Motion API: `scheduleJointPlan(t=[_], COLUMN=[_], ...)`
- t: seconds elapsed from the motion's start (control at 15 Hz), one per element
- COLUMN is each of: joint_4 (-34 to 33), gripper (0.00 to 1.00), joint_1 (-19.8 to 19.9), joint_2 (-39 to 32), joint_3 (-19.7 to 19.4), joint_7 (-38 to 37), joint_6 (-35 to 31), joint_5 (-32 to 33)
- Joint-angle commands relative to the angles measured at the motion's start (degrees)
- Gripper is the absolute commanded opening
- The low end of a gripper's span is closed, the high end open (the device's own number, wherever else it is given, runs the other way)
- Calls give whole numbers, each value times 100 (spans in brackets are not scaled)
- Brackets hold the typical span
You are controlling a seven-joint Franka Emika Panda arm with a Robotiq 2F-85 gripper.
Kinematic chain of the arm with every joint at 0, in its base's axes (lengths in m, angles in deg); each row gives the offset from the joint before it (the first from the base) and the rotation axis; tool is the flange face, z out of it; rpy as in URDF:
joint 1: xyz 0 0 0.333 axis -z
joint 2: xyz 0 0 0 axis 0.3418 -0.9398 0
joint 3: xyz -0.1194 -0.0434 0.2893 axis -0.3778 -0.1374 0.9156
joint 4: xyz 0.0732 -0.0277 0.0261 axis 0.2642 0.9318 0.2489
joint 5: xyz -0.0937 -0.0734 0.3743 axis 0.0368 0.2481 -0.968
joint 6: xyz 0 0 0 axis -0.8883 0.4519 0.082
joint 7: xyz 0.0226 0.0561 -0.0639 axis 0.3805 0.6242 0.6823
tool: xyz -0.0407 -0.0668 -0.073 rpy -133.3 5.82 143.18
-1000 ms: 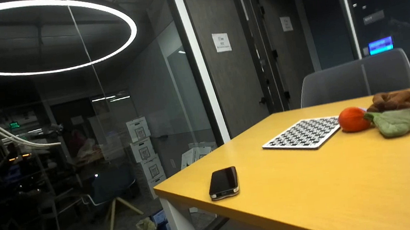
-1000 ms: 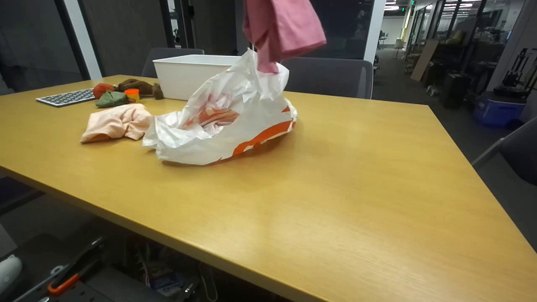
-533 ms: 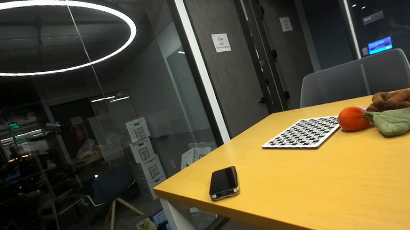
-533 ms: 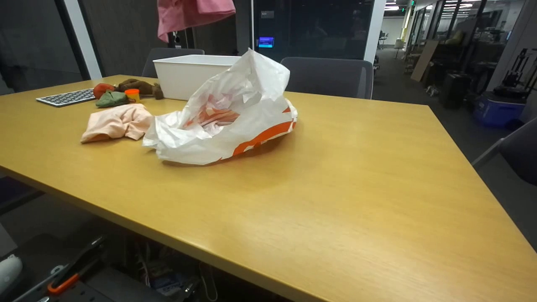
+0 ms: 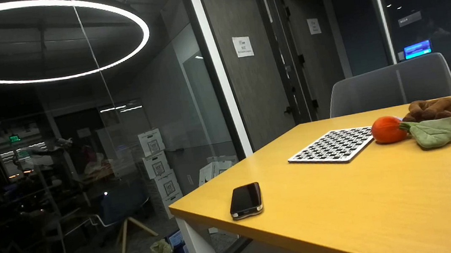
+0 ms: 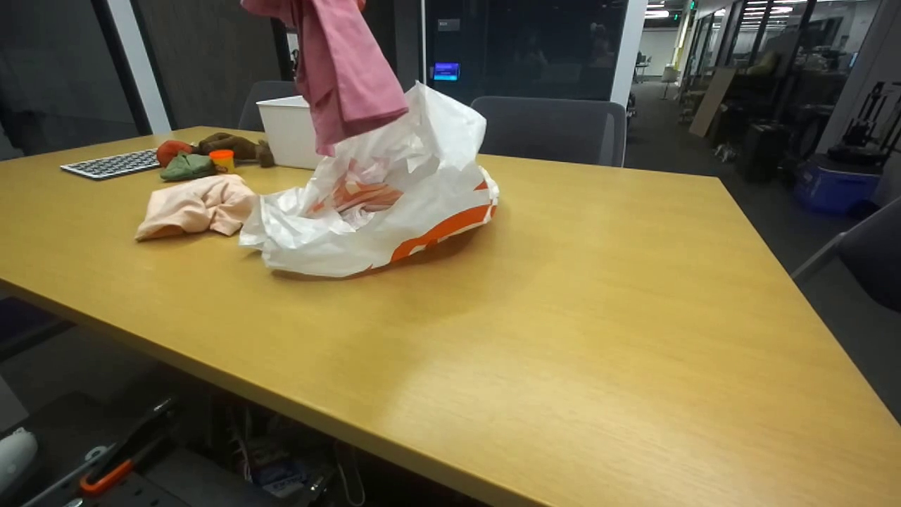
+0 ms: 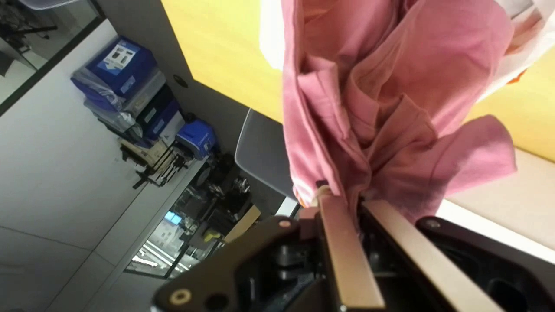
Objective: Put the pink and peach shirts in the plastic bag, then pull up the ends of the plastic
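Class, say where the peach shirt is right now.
In an exterior view, the peach shirt lies on the table at picture left, immediately left of the plastic bag.

On the yellow table [image 6: 563, 338]: phone [image 5: 246, 201], patterned board [image 5: 332, 147], white bin [image 6: 287, 134], peach shirt [image 6: 193, 205], plastic bag [image 6: 436, 186].

There's the gripper [image 7: 347, 199], the hanging shirt [image 7: 381, 108] beneath it! Lower, on the surface [image 6: 577, 317], the bag [image 6: 440, 190], partly behind that shirt in an exterior view. Also below the gripper, left of the hanging shirt there, the second shirt [image 6: 197, 205], just beside the bag! Behind that one, the pot [image 6: 223, 162]; farther left, the board [image 6: 112, 164]! Right of the gripper in the wrist view, the tub [image 7: 511, 203]!
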Motion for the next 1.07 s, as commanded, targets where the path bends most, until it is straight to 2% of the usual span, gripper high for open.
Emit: scheduleJointPlan(t=[0.0,0.27,0.33,0.47,0.67,0.87,1.0], joint_4=[-89,-171,163,192,128,-44,-153], gripper=[2,2,2,3,3,4,4], joint_1=[-91,-330,-250,-279,-152,-281,-344], joint_2=[-541,-1041,-1218,-1600,-2367,-2967,-3099], joint_3=[47,-34,-260,-371,-491,-706,-773], joint_7=[-123,-152,-56,-12,-44,89,122], joint_6=[247,657,232,171,31,-225,-478], joint_5=[-38,-44,115,119,269,415,545])
